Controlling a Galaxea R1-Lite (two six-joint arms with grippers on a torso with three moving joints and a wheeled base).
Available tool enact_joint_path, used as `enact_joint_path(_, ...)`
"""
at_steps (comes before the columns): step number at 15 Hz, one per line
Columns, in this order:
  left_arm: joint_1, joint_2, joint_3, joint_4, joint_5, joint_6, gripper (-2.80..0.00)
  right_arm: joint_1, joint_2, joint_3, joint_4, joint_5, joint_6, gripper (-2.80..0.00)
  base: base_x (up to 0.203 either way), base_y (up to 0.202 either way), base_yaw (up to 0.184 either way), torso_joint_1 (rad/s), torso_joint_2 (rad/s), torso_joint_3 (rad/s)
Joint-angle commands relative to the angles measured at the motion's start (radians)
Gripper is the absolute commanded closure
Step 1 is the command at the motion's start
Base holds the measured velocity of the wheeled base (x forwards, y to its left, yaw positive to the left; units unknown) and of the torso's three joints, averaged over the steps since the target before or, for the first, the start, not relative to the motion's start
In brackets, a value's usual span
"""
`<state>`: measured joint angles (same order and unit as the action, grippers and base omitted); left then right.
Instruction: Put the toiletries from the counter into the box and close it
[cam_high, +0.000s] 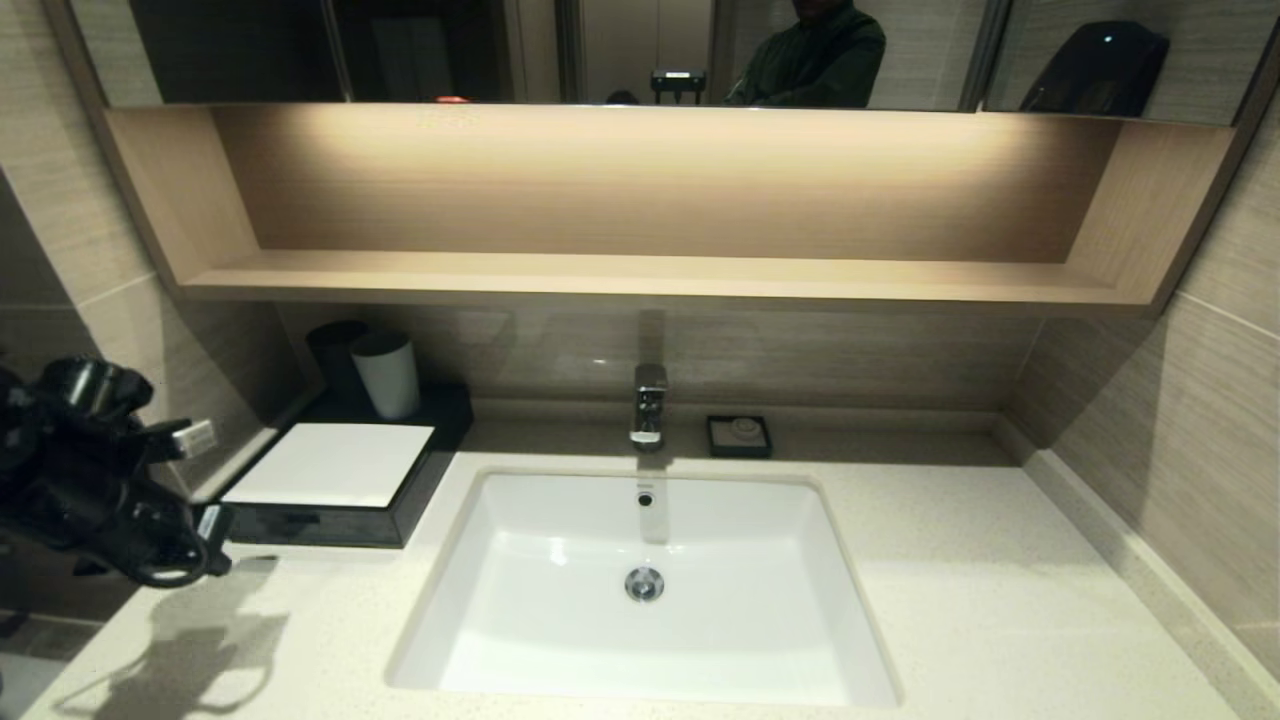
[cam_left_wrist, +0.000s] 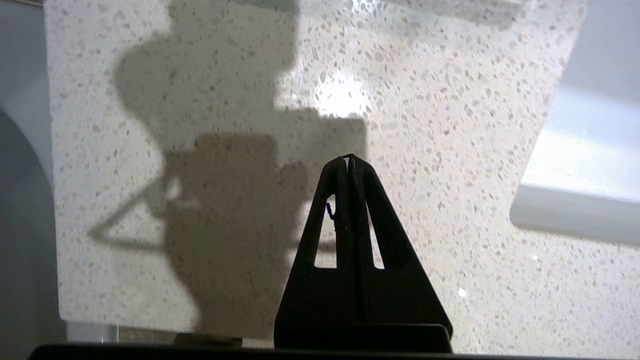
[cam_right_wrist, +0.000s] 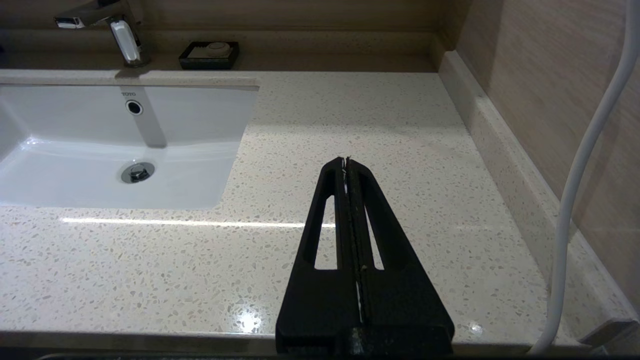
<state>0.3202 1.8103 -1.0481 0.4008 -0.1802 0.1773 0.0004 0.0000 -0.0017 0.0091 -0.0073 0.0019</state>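
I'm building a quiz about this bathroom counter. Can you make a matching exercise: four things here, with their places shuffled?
Things:
1. box
2. white cup
3. small black dish
4. left end effector

Places:
A. beside the faucet, toward the right wall
B. shut, above bare counter near the basin
C. on the counter left of the basin, drawer closed
D. standing behind the box's white panel

Pairs: 1-C, 2-D, 3-A, 4-B
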Motion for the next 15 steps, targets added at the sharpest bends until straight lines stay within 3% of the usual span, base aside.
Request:
enact_joint_path(1,-0.017,-0.231,0.111,-0.005,-0.002,0.0,0.0,0.0,0.0,0.0,0.0,0.0,0.0,0.0,0.0,0.0,0.0,0.0,0.0,0.0)
enact_joint_path(5,-0.098,-0.446,0.278,-0.087,-0.002,-0.047,0.0,0.001,0.0,0.0,0.0,0.0,0.0,0.0,0.0,0.0,0.0,0.0,0.0,0.0)
enact_joint_path(10,-0.147,-0.693,0.45,-0.106,-0.007,-0.085,0.0,0.001,0.0,0.0,0.0,0.0,0.0,0.0,0.0,0.0,0.0,0.0,0.0,0.0)
enact_joint_path(15,-0.16,-0.87,0.523,-0.133,-0.016,-0.137,0.0,0.001,0.0,0.0,0.0,0.0,0.0,0.0,0.0,0.0,0.0,0.0,0.0,0.0)
